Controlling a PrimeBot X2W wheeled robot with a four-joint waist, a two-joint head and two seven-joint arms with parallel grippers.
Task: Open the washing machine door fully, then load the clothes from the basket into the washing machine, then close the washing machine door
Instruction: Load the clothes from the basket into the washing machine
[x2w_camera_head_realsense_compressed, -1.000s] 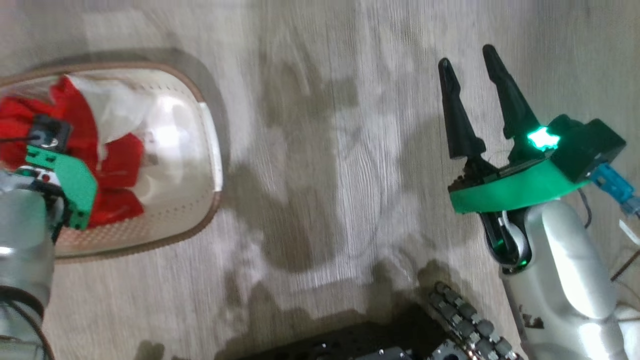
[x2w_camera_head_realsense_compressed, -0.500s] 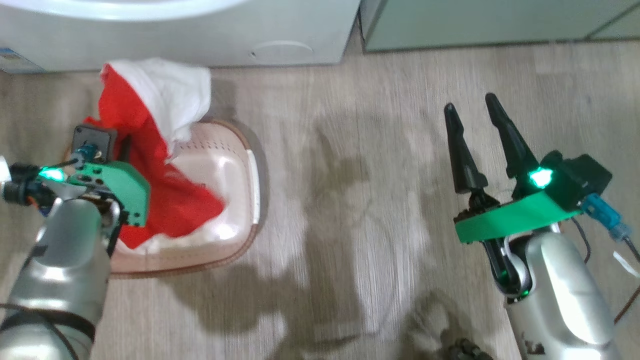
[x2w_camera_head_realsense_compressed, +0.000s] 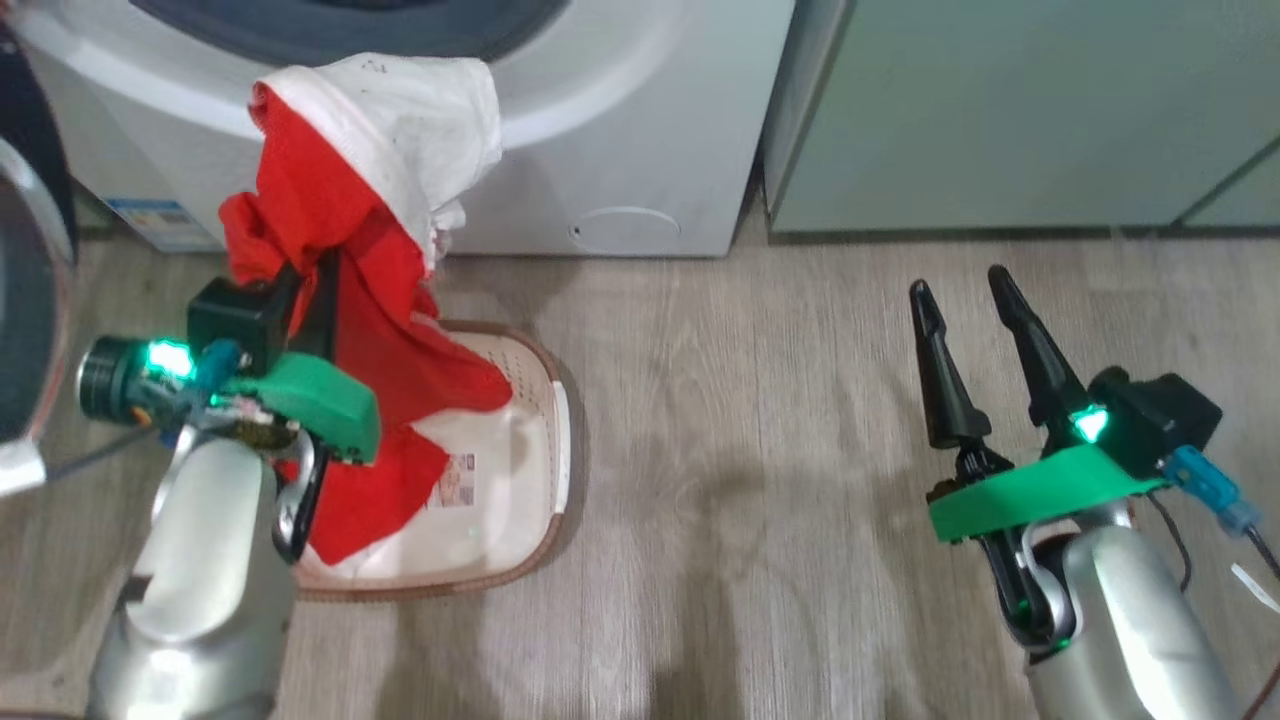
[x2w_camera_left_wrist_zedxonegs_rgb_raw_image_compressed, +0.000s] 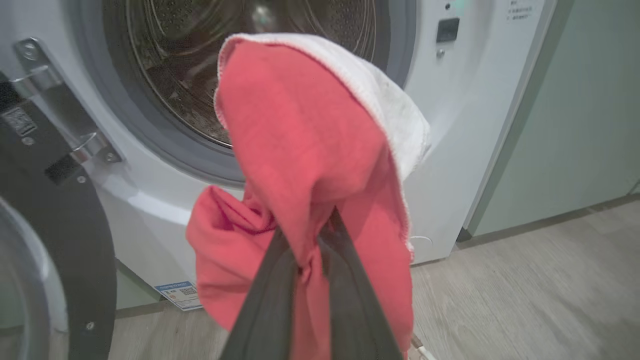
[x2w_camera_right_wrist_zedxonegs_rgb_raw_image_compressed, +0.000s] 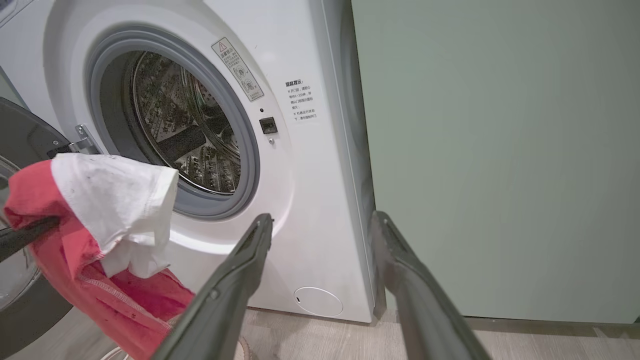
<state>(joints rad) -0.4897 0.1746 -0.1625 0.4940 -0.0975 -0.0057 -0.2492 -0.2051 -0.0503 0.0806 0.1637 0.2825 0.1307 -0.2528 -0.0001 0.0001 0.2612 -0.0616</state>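
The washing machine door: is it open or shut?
Open. The washing machine door is swung aside; the drum lies uncovered.

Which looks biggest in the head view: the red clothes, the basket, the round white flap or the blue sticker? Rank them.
1. clothes, though lifted nearer the camera, so unsure against the basket
2. basket, partly covered
3. round white flap and blue sticker look about alike

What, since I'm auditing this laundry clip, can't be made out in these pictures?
Left wrist view: the left gripper tips, buried in the clothes.
Head view: much of the basket floor, behind the hanging clothes.
Head view: the washing machine door, cut by the left edge.
Right wrist view: washing machine label text, too small.
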